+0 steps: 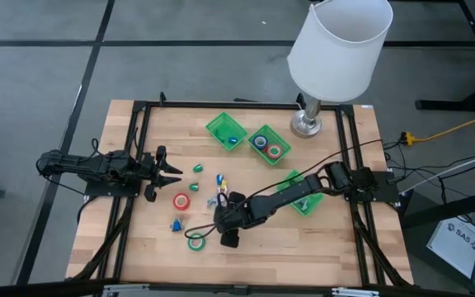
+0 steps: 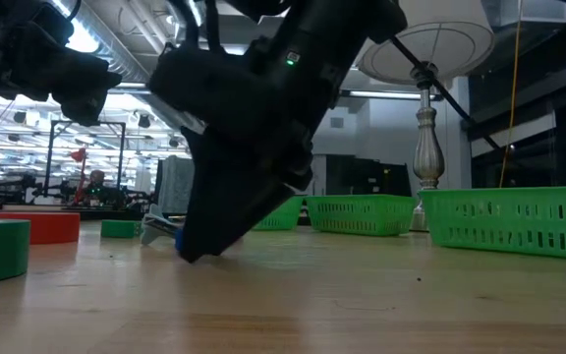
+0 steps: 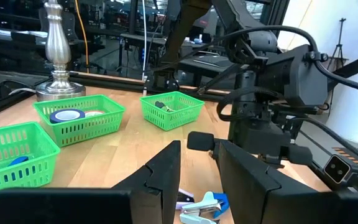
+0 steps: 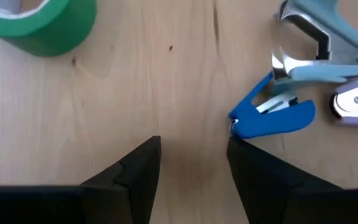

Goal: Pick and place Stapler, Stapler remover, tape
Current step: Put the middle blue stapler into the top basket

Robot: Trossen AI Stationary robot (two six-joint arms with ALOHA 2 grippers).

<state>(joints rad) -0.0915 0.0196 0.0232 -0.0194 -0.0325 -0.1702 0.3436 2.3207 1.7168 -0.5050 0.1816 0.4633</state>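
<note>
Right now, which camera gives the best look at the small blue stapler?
The right wrist view: the blue stapler lies in plain sight on the wood just ahead of the open right end effector. The high view shows a cluster too small to distinguish, the left wrist view something blue that may be it, the low view little.

A grey floor [image 1: 39,74] crossed by dark lines is seen around the wooden table [image 1: 320,247]. A white-shaded lamp [image 1: 340,45] is placed at the table's far edge. Ceiling lights [image 2: 96,29] are seen behind.

Blue stapler [image 4: 272,118] lies flat at table centre; grey-blue staple remover [image 4: 319,46] just beside it; green tape roll [image 4: 39,22] at 7 o'clock.
</note>
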